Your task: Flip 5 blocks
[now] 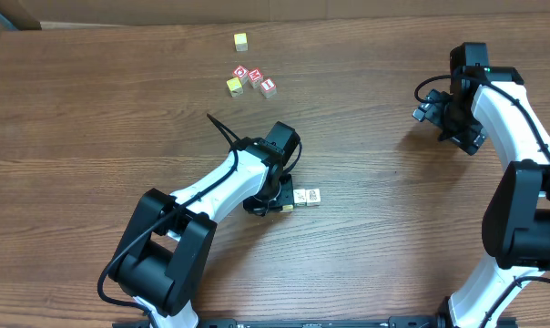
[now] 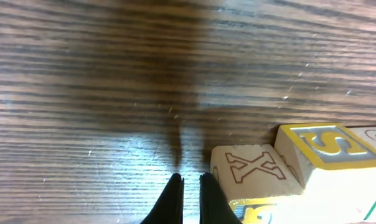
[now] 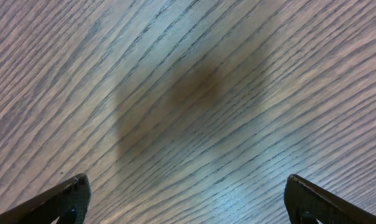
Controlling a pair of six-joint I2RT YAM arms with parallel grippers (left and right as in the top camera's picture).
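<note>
The table [image 1: 93, 109] is brown wood; the right gripper [image 3: 187, 190] hangs over the wood with its fingers wide apart; the left gripper [image 2: 189, 196] is empty, fingers pressed together, low down just beside the blocks [image 1: 307, 196] near the table's middle.

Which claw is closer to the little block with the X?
Left. The left gripper, shut, sits right beside the X block; the right gripper hangs open far across the table.
</note>
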